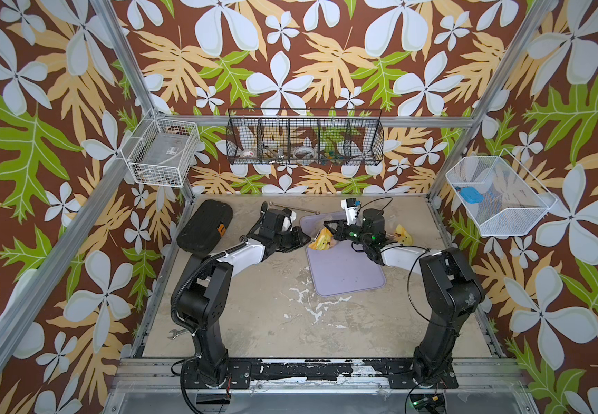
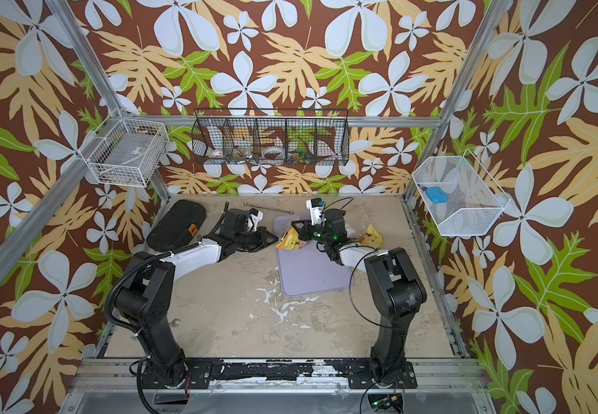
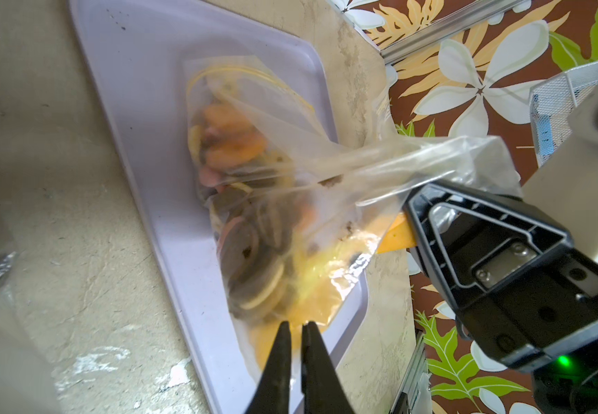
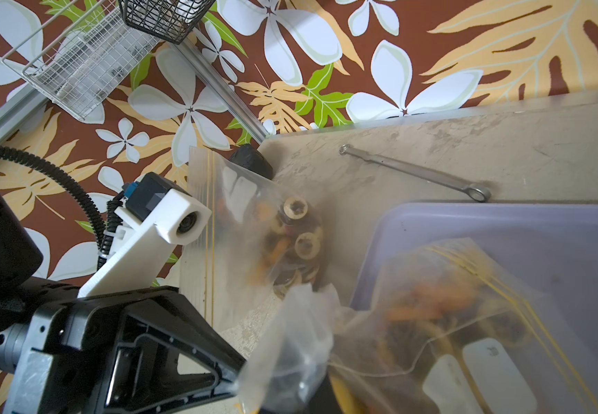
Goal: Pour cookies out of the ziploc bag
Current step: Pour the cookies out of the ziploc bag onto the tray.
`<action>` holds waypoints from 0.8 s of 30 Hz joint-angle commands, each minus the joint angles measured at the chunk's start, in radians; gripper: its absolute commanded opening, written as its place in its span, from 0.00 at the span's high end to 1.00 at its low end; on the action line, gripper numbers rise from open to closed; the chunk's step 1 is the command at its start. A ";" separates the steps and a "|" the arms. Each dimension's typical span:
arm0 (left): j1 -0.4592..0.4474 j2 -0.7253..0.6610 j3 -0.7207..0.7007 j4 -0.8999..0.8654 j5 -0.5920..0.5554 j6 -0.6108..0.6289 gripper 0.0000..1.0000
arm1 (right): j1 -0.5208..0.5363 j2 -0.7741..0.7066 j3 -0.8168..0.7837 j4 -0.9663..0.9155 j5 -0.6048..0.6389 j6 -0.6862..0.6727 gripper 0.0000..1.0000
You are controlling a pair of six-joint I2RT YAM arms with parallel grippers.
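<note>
On the table [image 1: 272, 322], a black case [image 1: 204, 225] lies at ten o'clock, a long wrench [image 1: 292, 208] at twelve, a small wrench [image 1: 177, 333] at eight. A wire basket [image 1: 304, 143] hangs on the back wall.

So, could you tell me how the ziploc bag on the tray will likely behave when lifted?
Probably floppy: the ziploc bag creases and stretches where the right end effector pinches its film. Likely lopsided too, since the cookies heap loosely inside and should slide toward whichever end hangs lowest.

Top views look down from high behind my arms [image 1: 215, 261], wrist cameras ride close behind my fingers [image 3: 280, 362], and all share the lavender tray [image 3: 136, 71] just ahead of them.
</note>
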 commanded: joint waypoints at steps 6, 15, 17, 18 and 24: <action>-0.002 0.003 0.053 -0.021 0.001 0.022 1.00 | -0.013 -0.022 0.023 0.016 -0.020 0.002 0.99; -0.002 0.010 0.192 -0.109 -0.007 0.058 1.00 | -0.022 -0.056 0.033 0.006 -0.022 0.011 0.98; -0.003 0.016 0.206 -0.122 -0.006 0.063 1.00 | -0.022 -0.056 0.035 0.006 -0.021 0.015 0.98; -0.004 0.016 0.205 -0.123 -0.006 0.066 1.00 | -0.021 -0.055 0.038 0.003 -0.021 0.013 0.98; -0.002 -0.015 0.134 -0.118 -0.043 0.091 0.84 | -0.022 -0.043 0.038 0.005 -0.024 0.017 0.98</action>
